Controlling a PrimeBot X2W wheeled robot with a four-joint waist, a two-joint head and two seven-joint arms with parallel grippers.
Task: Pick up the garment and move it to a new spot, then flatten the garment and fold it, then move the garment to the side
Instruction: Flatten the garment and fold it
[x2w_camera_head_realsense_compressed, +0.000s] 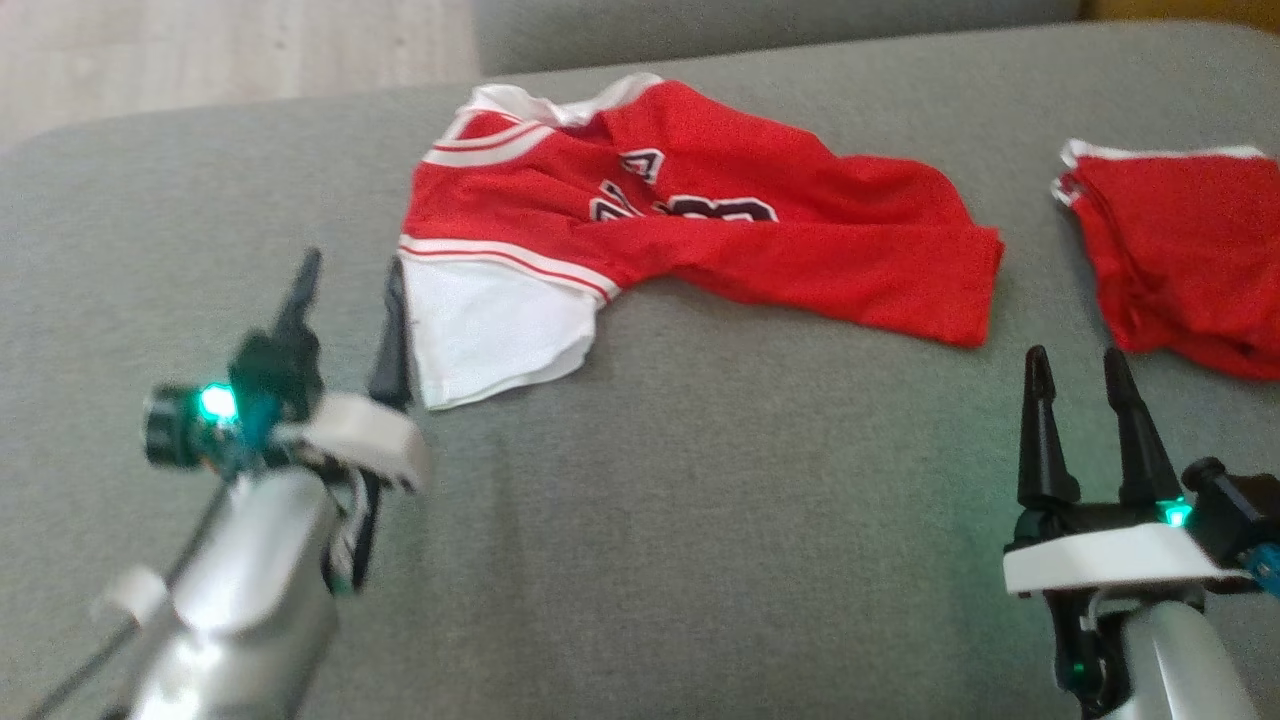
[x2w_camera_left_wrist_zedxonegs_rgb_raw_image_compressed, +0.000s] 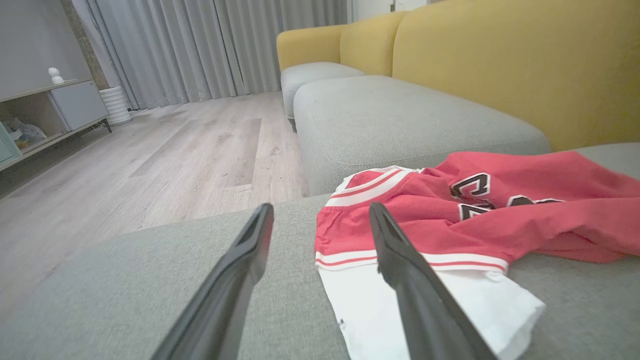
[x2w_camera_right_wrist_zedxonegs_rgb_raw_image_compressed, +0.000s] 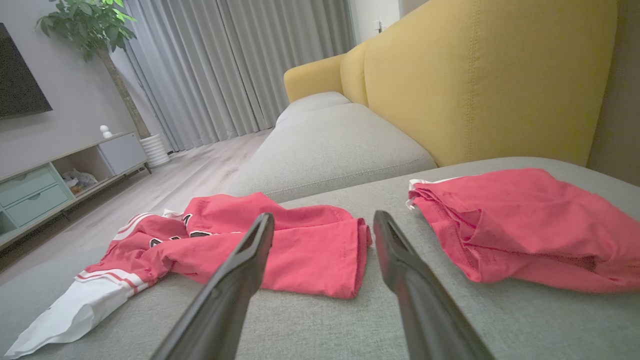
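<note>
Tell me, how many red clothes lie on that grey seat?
2. A crumpled red-and-white jersey lies in the middle; a folded red garment sits apart, on the robot's right. More may lie out of view.

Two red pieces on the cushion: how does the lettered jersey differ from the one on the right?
The jersey has a white sleeve, striped trim and black-and-white lettering; the right-hand garment looks plain red with a white edge. The jersey lies stretched out and rumpled; the right-hand garment sits in a compact, layered pile. Both are red and lie on the grey cushion.
</note>
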